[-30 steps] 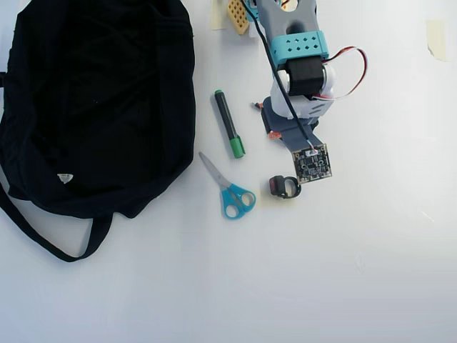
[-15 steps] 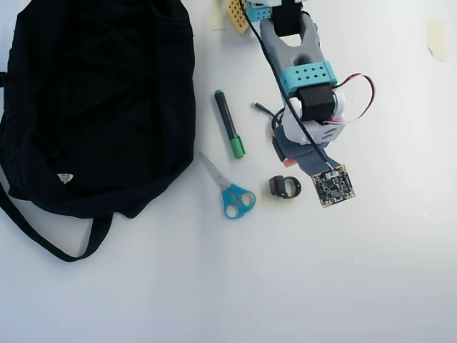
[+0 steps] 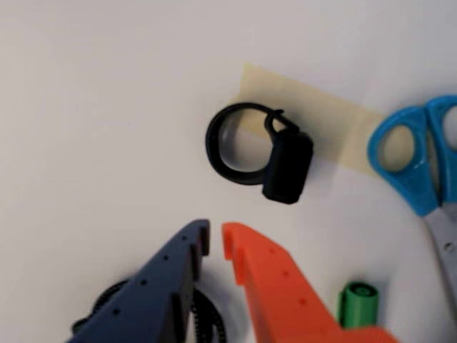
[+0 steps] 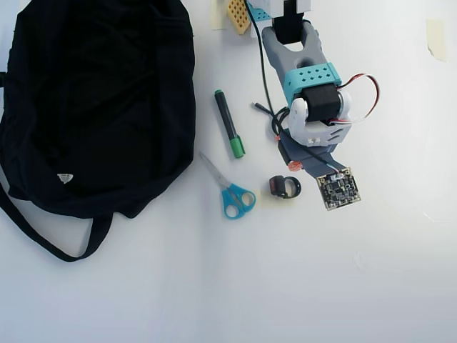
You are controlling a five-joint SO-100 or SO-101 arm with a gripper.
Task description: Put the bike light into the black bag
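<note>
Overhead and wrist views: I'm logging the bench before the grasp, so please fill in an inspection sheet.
Surface: white table, tape under the light.
Job's things: bike light lies free; black bag far left in the overhead view.
Clutter: scissors, green marker.
Gripper: gripper nearly shut, empty, just short of the light.
Cables: black cable along the arm; red and white wires.
Surroundings: tape scrap at top right.

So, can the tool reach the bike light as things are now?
Probably yes: the tool sits nearly shut just short of the bike light, with bare table between; it must open first.
</note>
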